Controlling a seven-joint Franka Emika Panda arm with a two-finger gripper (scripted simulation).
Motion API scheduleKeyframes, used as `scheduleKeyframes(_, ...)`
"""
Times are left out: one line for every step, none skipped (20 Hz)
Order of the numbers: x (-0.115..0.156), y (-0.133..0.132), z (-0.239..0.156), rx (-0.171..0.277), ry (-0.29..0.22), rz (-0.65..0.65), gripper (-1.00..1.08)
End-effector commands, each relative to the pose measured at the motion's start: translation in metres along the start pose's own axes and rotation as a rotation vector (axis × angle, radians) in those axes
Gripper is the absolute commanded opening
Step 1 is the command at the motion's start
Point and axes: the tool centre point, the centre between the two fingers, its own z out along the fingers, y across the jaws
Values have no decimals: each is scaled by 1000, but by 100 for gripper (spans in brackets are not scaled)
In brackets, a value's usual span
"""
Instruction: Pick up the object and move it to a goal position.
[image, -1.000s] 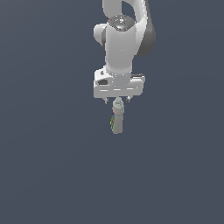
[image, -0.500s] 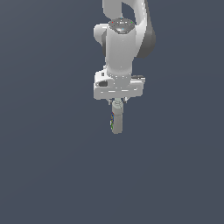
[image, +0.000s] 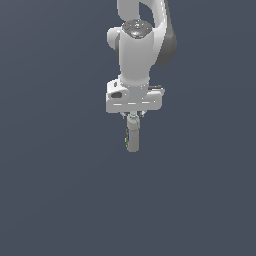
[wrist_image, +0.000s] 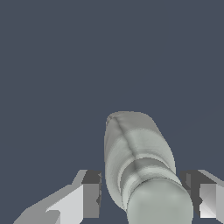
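The object is a slim grey-beige bottle (image: 132, 139) with a rounded grey cap; a green mark shows on its label. In the exterior view it hangs or stands straight below my gripper (image: 132, 119), and I cannot tell whether it touches the ground. In the wrist view the bottle (wrist_image: 135, 153) stands between the fingers (wrist_image: 91, 197), cap towards the camera. My gripper (wrist_image: 142, 192) is shut on the bottle's upper part, just under the cap. The bottle's base shows against the exterior view's dark ground tone.
Only a plain dark blue-grey ground (image: 55, 200) shows around the arm in both views. No other object, container or goal marker is in view.
The fingers have drawn in around the bottle's top since one second ago. The arm and the bottle have stayed at almost the same spot.
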Motion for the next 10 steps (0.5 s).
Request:
scheduleKeyframes(1, 8, -12, 0, 10, 2, -100)
scheduleKeyframes(1, 11, -16, 0, 10, 2, -100)
scheduleKeyframes(0, 15, -21, 0, 10, 2, -100)
scheduleKeyframes(0, 20, -26, 0, 10, 2, -100)
scheduleKeyframes(-1, 25, -32, 0, 10, 2, -100)
scheduleKeyframes(-2, 31, -38, 0, 10, 2, -100)
scheduleKeyframes(-2, 37, -45, 0, 10, 2, -100)
scheduleKeyframes(-3, 43, -52, 0, 10, 2, -100)
scheduleKeyframes(-4, 50, -60, 0, 10, 2, -100)
scheduleKeyframes(-5, 57, -68, 0, 10, 2, -100)
